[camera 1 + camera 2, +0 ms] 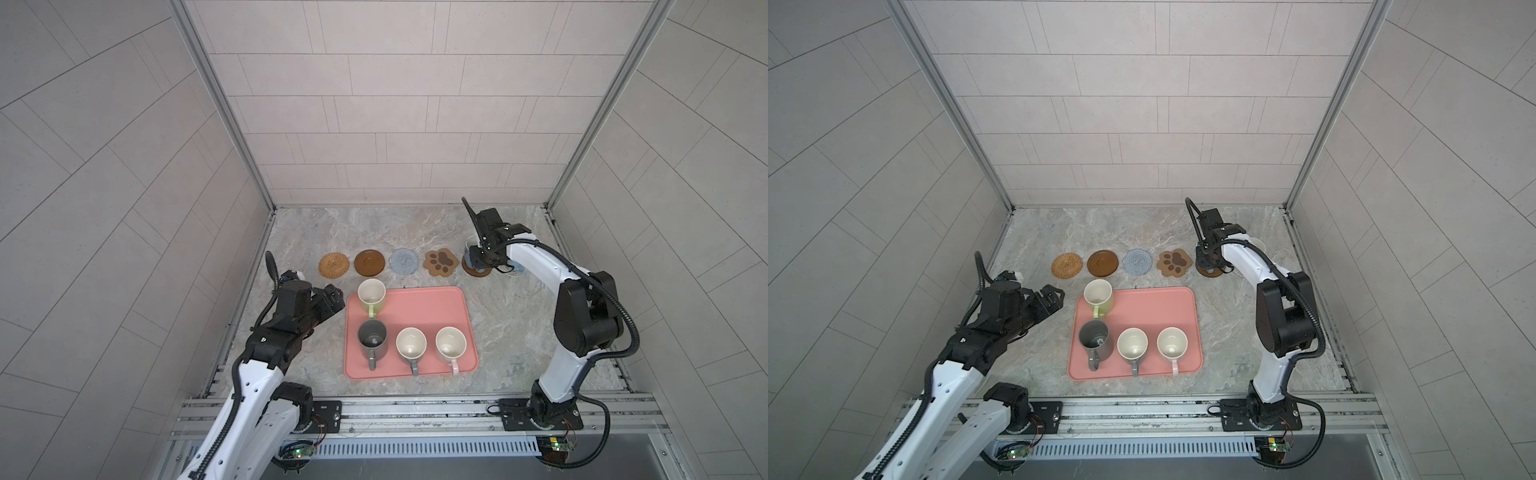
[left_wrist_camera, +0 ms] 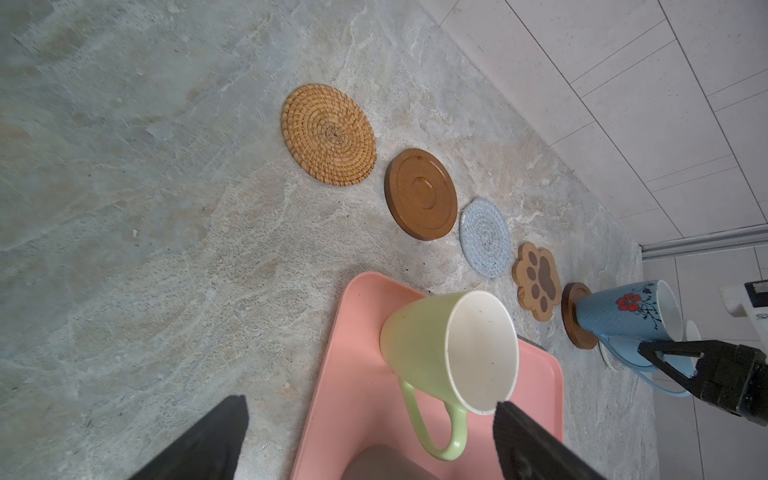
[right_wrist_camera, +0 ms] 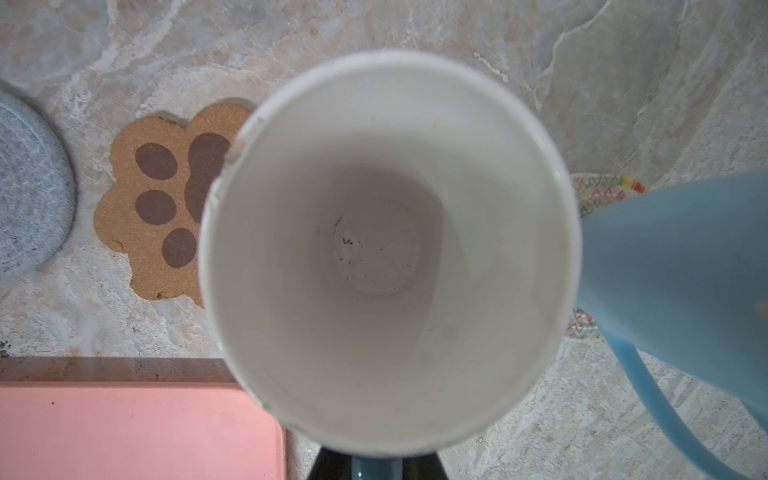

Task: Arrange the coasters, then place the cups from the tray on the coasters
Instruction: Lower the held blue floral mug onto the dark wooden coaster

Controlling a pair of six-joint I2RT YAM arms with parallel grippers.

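Observation:
My right gripper point(image 1: 478, 261) point(image 3: 376, 465) is shut on the handle of a flowered blue cup point(image 2: 619, 311) point(image 3: 386, 249), whose base meets a dark wooden coaster point(image 1: 476, 272) point(image 2: 575, 316) second from the right end of the row. The rattan point(image 1: 333, 264), wooden point(image 1: 370, 262), blue-grey point(image 1: 404, 262) and paw point(image 1: 441, 262) coasters lie bare. On the pink tray point(image 1: 432, 307) stand the green point(image 1: 371, 293), dark grey point(image 1: 372, 336), grey-handled point(image 1: 411, 343) and pink-handled point(image 1: 450, 341) cups. My left gripper point(image 1: 336, 300) point(image 2: 370, 411) hangs open beside the green cup point(image 2: 449, 353).
A second, lighter blue cup point(image 3: 665, 270) stands on a patterned pale coaster point(image 3: 602, 195) just right of the held cup, mostly hidden under my right arm in both top views. Tiled walls close in the marble table point(image 1: 498, 332) on three sides.

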